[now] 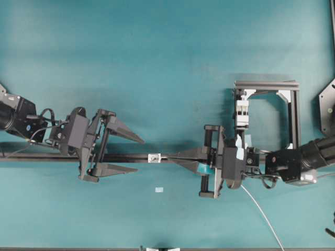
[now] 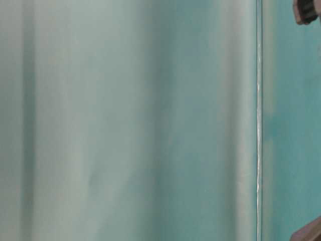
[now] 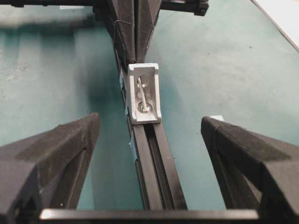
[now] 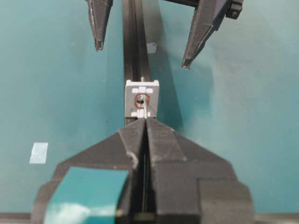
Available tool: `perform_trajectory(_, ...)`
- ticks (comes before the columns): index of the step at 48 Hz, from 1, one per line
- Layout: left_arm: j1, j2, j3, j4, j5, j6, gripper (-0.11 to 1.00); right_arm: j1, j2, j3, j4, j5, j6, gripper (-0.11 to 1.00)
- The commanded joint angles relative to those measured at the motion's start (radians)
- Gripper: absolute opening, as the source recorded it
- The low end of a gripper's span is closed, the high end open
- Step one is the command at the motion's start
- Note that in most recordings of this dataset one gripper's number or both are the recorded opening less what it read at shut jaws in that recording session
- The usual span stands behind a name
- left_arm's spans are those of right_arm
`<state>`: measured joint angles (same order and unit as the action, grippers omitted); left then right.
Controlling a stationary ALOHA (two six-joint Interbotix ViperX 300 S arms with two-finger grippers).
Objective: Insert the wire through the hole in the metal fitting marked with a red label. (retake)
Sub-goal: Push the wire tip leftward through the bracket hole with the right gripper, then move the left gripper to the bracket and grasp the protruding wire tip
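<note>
Overhead: right fingers (image 1: pixel 174 158) clamped on wire (image 4: pixel 145 106) at metal fitting (image 1: pixel 154 157); left fingers (image 1: pixel 137 155) apart.

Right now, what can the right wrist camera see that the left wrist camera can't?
Only the right wrist view shows the red ring around the hole, the wire reaching it from the shut right hand, and a pale tape square. Only the left wrist view shows the fitting's slanted inside with the wire tip poking out, between the open left hand. Both show the metal fitting on the black rail and teal table.
</note>
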<state>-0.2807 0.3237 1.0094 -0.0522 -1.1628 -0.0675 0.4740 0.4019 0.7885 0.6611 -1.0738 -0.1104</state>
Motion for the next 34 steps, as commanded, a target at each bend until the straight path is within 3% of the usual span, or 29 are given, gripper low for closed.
perform_trajectory(1, 0.000, -0.012, -0.009, 0.002, -0.005, 0.000, 0.46, -0.005, -0.015, -0.018, -0.005, -0.009, -0.002, 0.03)
perform_trajectory(34, -0.002, -0.012, -0.015, 0.005, 0.005, -0.002, 0.45, -0.017, 0.003, -0.052, -0.018, -0.006, -0.005, 0.03)
